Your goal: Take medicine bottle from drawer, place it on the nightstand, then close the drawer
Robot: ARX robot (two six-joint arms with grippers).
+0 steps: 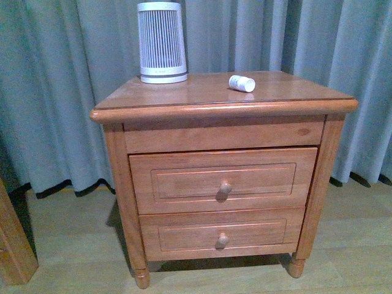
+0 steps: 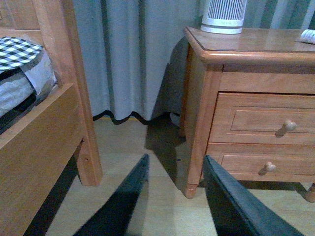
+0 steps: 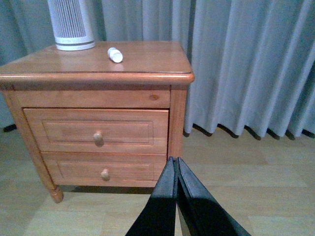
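Note:
The small white medicine bottle (image 1: pixel 242 83) lies on its side on the nightstand (image 1: pixel 208 107) top, right of centre; it also shows in the right wrist view (image 3: pixel 115 54) and at the edge of the left wrist view (image 2: pixel 308 36). The top drawer (image 1: pixel 223 179) is shut flush, with its round knob (image 1: pixel 225 187) in front. Neither arm shows in the front view. My left gripper (image 2: pixel 173 164) is open and empty, low over the floor left of the nightstand. My right gripper (image 3: pixel 174 160) is shut and empty, low over the floor right of the nightstand.
A white ribbed appliance (image 1: pixel 162 41) stands at the back left of the nightstand top. The bottom drawer (image 1: pixel 222 236) is shut. A wooden bed frame (image 2: pixel 54 128) with bedding stands to the left. Grey curtains (image 1: pixel 55 79) hang behind. The floor is pale wood.

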